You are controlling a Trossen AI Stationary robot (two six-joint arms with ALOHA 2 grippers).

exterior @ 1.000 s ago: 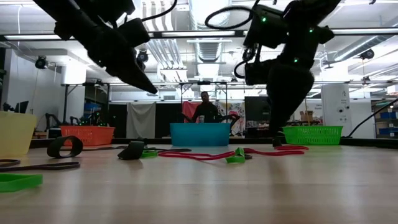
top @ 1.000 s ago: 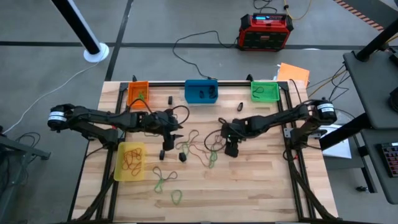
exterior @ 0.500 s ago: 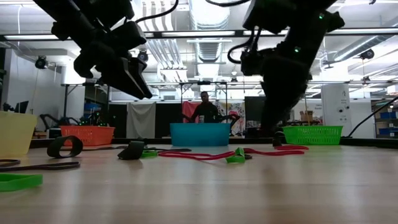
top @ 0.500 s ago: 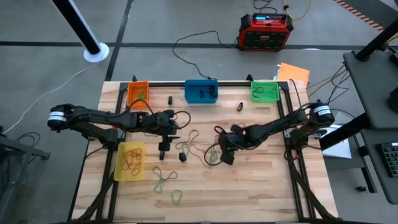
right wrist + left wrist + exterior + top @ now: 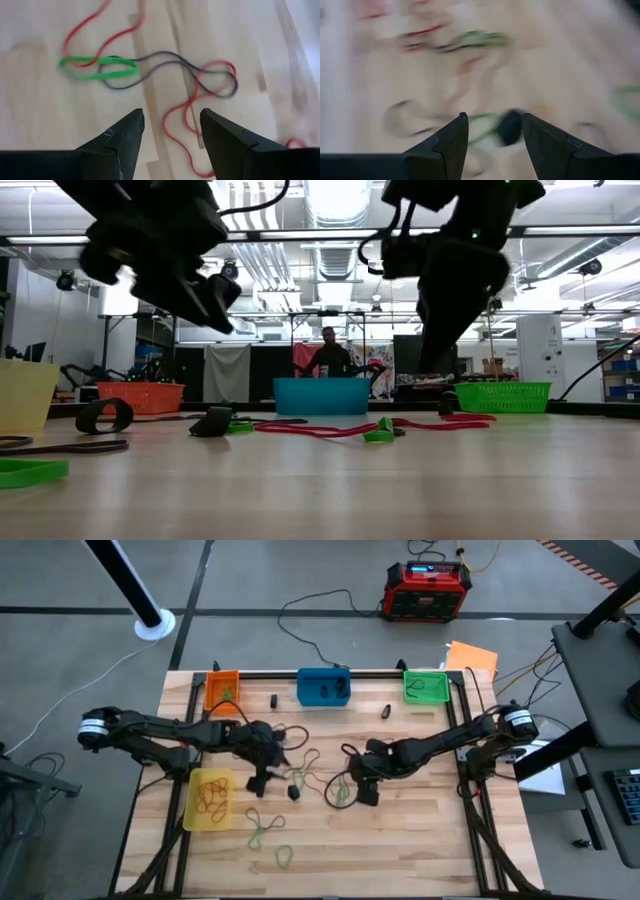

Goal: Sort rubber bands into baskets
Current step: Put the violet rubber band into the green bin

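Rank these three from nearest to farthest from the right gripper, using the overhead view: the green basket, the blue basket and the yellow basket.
Measured from the right gripper, above the tangle at mid-table:
1. Blue basket, middle of the far edge.
2. Green basket, far edge on the right arm's side; only a little farther than the blue.
3. Yellow basket, across the table by the left arm.

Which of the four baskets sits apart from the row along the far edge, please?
The yellow basket, on the table's left side beneath the left arm; orange, blue and green line the far edge.

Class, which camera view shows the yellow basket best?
The high view: the yellow basket lies whole, red bands inside. The low view shows only one wall at its edge. Neither wrist view shows it.
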